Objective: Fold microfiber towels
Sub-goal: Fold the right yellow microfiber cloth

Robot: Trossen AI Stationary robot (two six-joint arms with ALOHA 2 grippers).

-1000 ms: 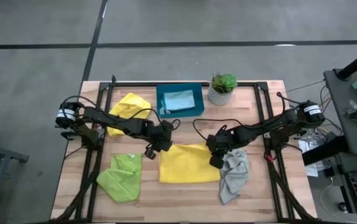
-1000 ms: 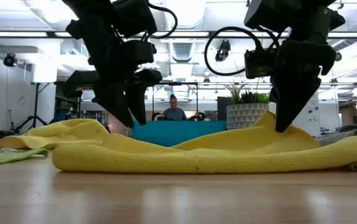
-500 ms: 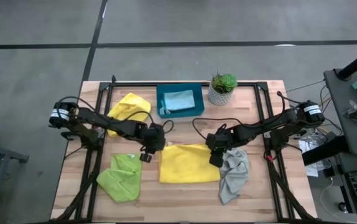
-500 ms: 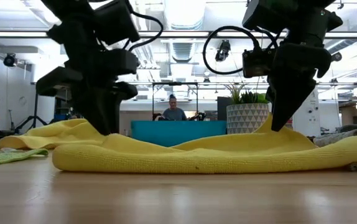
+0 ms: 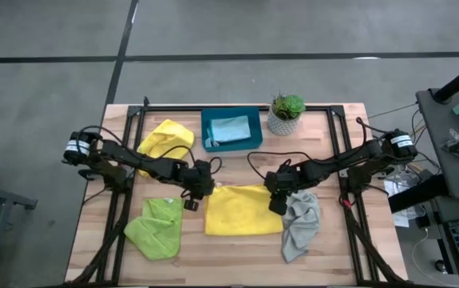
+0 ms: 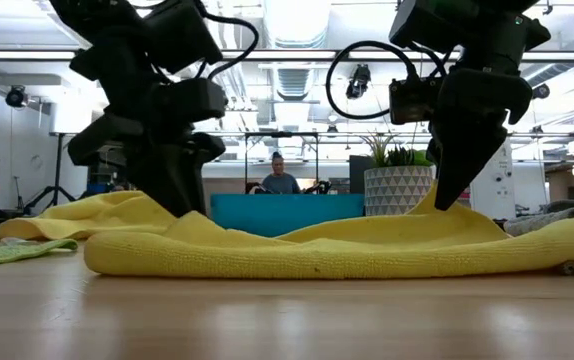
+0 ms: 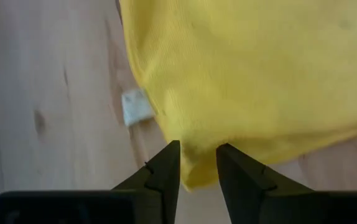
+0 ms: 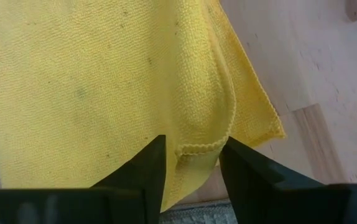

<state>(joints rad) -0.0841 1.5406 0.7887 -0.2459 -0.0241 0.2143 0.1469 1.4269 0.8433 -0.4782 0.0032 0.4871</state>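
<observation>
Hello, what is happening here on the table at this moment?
A two-arm robot is folding microfiber towels. The left hand and the right hand are each about to pinch a far corner of the flat yellow towel at the table's middle. The green towel, the grey towel and another yellow towel lie unfolded.

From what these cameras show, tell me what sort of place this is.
Probably a robotics lab or open workshop. The low view looks past the wooden table into a large room with strip lights on an exposed ceiling, a person seated at a far bench, and equipment on stands.
</observation>
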